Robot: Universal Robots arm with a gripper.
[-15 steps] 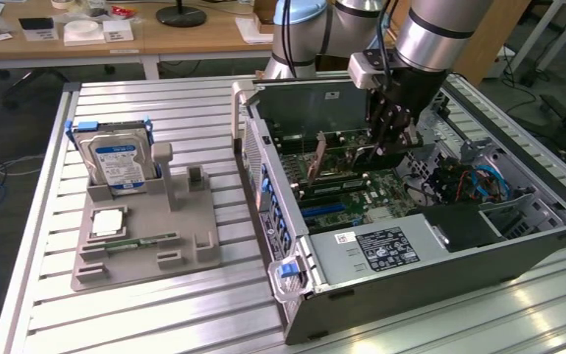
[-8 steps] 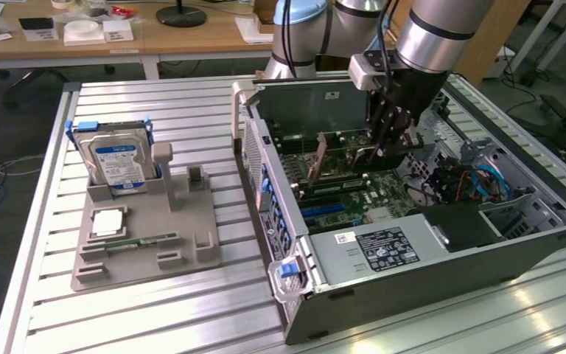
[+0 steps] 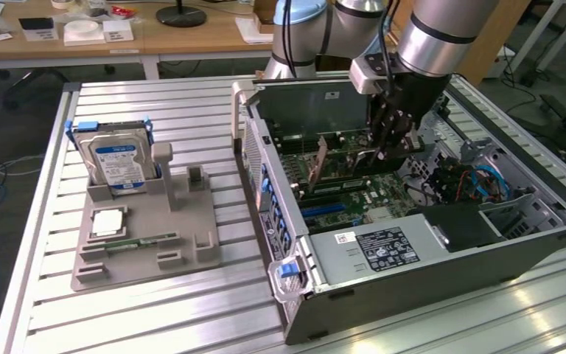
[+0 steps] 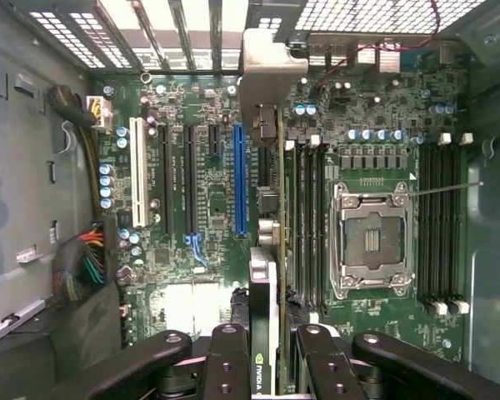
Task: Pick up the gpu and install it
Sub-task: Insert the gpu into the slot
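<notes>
My gripper (image 3: 391, 151) reaches down into the open computer case (image 3: 519, 251), shut on the gpu (image 3: 362, 158). In the wrist view the gpu (image 4: 267, 275) is seen edge-on, a thin dark card with a green logo by my fingers (image 4: 230, 354). It runs from my gripper (image 4: 271, 346) to its metal end bracket (image 4: 267, 62) at the case's slotted rear wall. The card stands on edge over the motherboard (image 4: 200, 108), just beside the long blue slot (image 4: 240, 179). Whether its edge sits in a slot I cannot tell.
Black slots (image 4: 187, 179), a white slot (image 4: 138, 171), the bare CPU socket (image 4: 372, 242) and a cable bundle (image 4: 87, 267) surround the card. Outside, at the exterior view's left, a grey fixture (image 3: 145, 251) holds a blue-labelled hard drive (image 3: 118, 162) and a memory stick (image 3: 141, 242).
</notes>
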